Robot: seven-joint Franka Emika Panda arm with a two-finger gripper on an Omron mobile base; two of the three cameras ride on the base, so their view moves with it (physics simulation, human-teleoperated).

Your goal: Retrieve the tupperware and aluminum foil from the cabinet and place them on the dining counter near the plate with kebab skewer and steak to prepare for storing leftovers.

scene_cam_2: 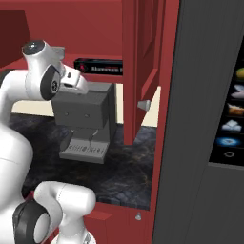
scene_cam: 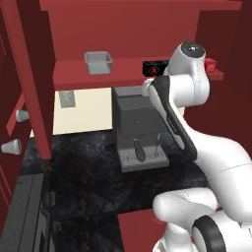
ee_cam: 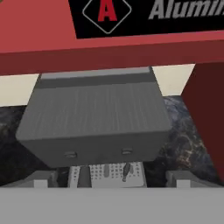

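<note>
- The arm hides the middle of the aluminum foil (scene_cam: 153,69), a flat black box at the front edge of the cabinet (scene_cam: 123,19) shelf.
- The tupperware (scene_cam: 98,62), a smooth grey tapered tub, sits nearer the shelf's left end.
- We see the gripper (ee_cam: 112,178) spread wide, empty, above a grey ribbed coffee machine (ee_cam: 94,122).
</note>
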